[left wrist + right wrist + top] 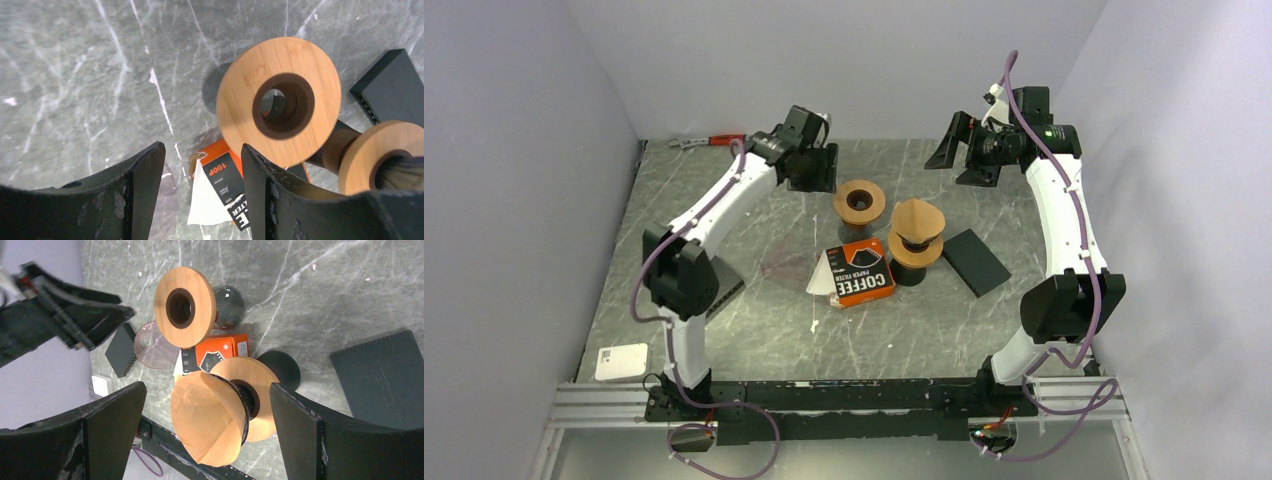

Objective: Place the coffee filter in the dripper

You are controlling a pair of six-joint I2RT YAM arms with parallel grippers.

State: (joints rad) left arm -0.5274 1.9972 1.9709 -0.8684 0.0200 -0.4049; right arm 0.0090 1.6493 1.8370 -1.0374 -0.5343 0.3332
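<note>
While both grippers, left (200, 150) and right (207, 387), hang open and empty above the table, 1 brown filter (205, 420) sits in the near dripper (265, 415), beside 1 bare dripper (205, 305) and 1 filter box (220, 352).

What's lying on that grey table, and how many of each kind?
Wooden-collared drippers: 2
Brown paper filter: 1
Orange filter box: 1
Black flat pads: 2
Pinkish clear disc: 1
Red-handled pliers: 1
Small white box: 1
Total: 9
</note>
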